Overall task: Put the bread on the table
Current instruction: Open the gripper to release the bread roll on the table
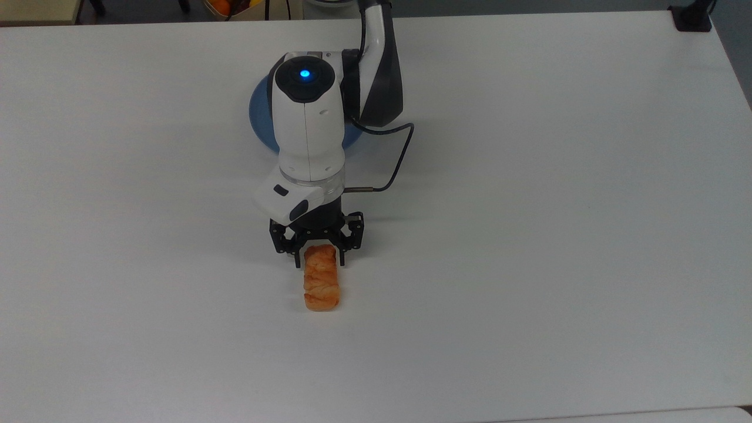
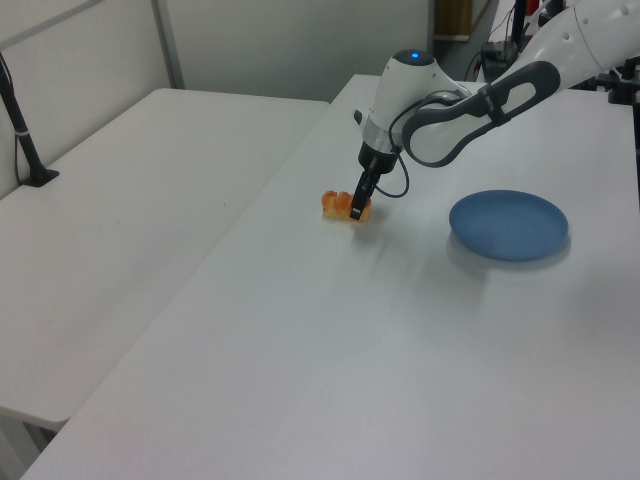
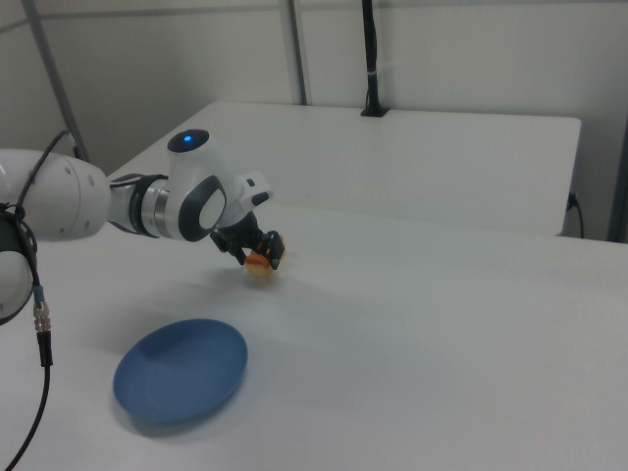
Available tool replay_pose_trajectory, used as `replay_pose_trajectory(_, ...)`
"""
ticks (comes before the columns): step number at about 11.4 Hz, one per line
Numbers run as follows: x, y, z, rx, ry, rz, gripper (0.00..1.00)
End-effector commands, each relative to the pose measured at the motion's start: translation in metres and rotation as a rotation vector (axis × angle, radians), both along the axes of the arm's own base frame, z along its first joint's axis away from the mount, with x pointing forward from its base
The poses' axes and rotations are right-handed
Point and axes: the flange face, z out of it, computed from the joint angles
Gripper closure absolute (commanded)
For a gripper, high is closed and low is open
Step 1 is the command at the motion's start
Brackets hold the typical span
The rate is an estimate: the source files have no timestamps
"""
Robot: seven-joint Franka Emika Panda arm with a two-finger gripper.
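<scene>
- The tabletop (image 1: 558,235) is a broad, bare white surface, and it is judged to serve as the drop-off place because the task names it as the destination.
- The arm (image 1: 305,117) is stretched out from the far edge of the top view and angled down, so that its wrist is brought low over the open area in front of the blue plate.
- The blue plate (image 2: 508,224) is seen lying flat with nothing on it, well apart from the bread in the left view; the release spot is judged to be chosen clear of its rim.
- The gripper (image 1: 318,254) is held just above the surface, and its fingers (image 1: 296,257) are seen set on either side of the bread's near end, opening to let go of it.
- The bread (image 1: 321,285) is laid lengthwise, pointing away from the gripper, and appears to be resting on the tabletop; whether its near end is fully settled cannot be told.
- The next step is judged to be a lift, since the bread seems already supported.
</scene>
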Motion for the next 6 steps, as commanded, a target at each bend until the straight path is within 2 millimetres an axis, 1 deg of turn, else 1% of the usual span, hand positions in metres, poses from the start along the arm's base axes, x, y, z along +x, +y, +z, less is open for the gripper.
replay_pose_trajectory(1, 0.004, -0.001, 0.011, -0.002, -0.035, -0.011, 0.00)
replay_pose_trajectory(2, 0.004, -0.004, 0.026, 0.001, -0.053, -0.014, 0.00)
replay_pose_trajectory(3, 0.001, -0.004, 0.046, 0.005, -0.066, -0.019, 0.00)
replay_pose_trajectory(4, -0.008, -0.005, 0.064, 0.012, -0.060, -0.032, 0.00)
replay_pose_trajectory(5, -0.023, -0.009, 0.093, 0.013, -0.012, -0.054, 0.00)
replay_pose_trajectory(6, -0.038, -0.018, 0.120, 0.011, 0.043, -0.073, 0.00)
